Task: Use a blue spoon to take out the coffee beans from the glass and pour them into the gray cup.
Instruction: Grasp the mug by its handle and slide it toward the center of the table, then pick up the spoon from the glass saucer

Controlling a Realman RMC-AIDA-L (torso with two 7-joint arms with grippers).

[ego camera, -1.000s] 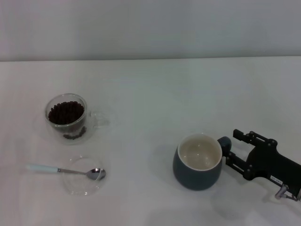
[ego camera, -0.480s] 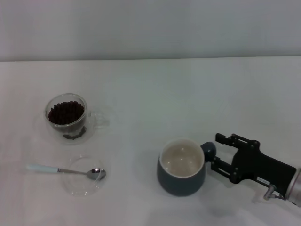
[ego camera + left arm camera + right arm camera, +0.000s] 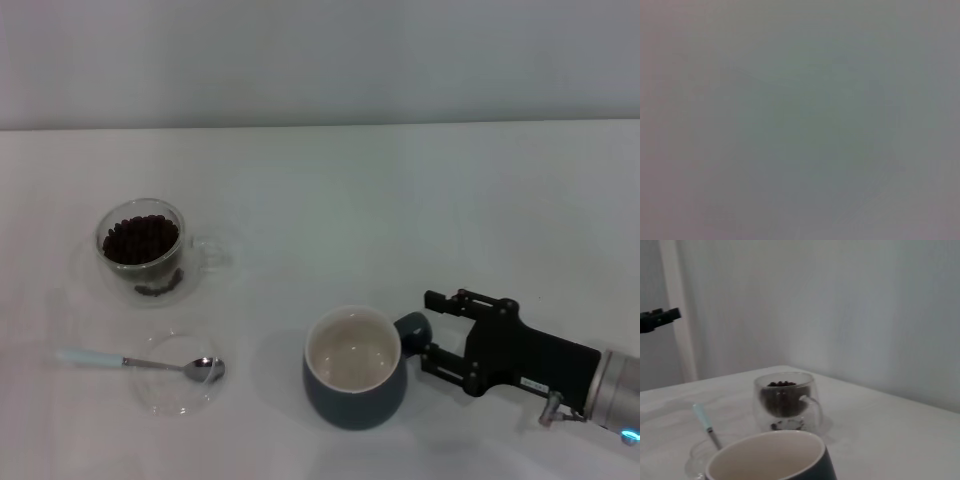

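Observation:
The gray cup [image 3: 355, 385] stands near the table's front, right of centre, cream inside and holding nothing; it also fills the near edge of the right wrist view [image 3: 771, 459]. My right gripper [image 3: 428, 331] reaches in from the right and is part open around the cup's small handle. The glass [image 3: 142, 250] with coffee beans [image 3: 140, 239] stands at the far left, and the glass [image 3: 785, 401] also shows beyond the cup. The blue spoon [image 3: 138, 362] lies in front of the glass, its bowl resting on a clear dish. The left gripper is at the left edge of the right wrist view.
A flat clear glass dish [image 3: 172, 396] sits under the spoon's bowl at the front left. White table [image 3: 400, 200] stretches between the glass and the cup, with a pale wall behind. The left wrist view is a blank grey.
My right gripper has slid left and slightly nearer across the table, carrying the gray cup with it toward the centre. The glass, spoon and dish stay put.

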